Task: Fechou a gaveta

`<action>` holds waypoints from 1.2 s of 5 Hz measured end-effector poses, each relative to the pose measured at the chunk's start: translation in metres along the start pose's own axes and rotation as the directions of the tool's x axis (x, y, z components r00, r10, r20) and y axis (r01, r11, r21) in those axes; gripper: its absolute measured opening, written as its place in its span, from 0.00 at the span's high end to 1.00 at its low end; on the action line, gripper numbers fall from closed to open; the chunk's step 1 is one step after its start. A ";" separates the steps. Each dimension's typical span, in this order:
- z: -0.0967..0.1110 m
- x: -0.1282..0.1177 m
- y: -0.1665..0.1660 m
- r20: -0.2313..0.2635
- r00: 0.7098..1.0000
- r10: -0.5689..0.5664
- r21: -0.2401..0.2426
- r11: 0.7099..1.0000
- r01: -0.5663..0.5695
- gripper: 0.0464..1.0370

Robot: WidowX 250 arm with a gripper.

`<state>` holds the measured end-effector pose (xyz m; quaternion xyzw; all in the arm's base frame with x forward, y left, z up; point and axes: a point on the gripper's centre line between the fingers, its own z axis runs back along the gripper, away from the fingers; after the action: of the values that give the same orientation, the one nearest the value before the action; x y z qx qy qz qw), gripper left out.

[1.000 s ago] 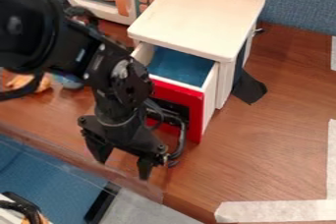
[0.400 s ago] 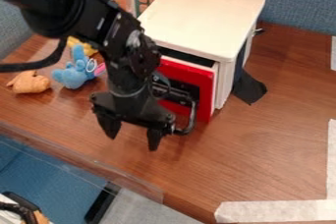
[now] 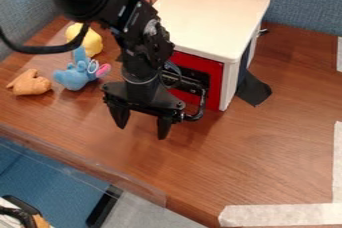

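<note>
The drawer [image 3: 214, 89] is in the little box cupboard [image 3: 214, 17], with its red front up against the frame. A second ago it stuck out and its blue inside showed; then just a dark gap was left at the top. Now that gap is gone, so I think the drawer is shut, or very nearly.

The end effector [image 3: 142, 131] is let go, its two tips spread with nothing between them. It hangs low in front of the drawer, and the arm has moved toward the cupboard as the drawer went in. The arm hides part of the red front, so I can't see all of that edge.

On the bench [image 3: 267, 142], an orange toy [image 3: 29, 83], a blue toy [image 3: 75, 76] and a yellow toy [image 3: 91, 44] sit off to the side, out of the drawer's way.
</note>
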<state>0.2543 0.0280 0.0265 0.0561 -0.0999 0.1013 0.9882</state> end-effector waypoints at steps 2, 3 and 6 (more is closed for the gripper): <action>-0.002 -0.002 0.000 -0.013 1.000 0.010 0.000 1.000 -0.010 0.04; 0.019 -0.017 0.002 0.028 1.000 0.003 -0.024 1.000 -0.002 0.04; 0.074 -0.055 0.026 0.103 0.994 -0.028 -0.079 0.996 0.036 0.04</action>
<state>0.1822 0.0331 0.0890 0.0229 -0.1530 0.0784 0.9848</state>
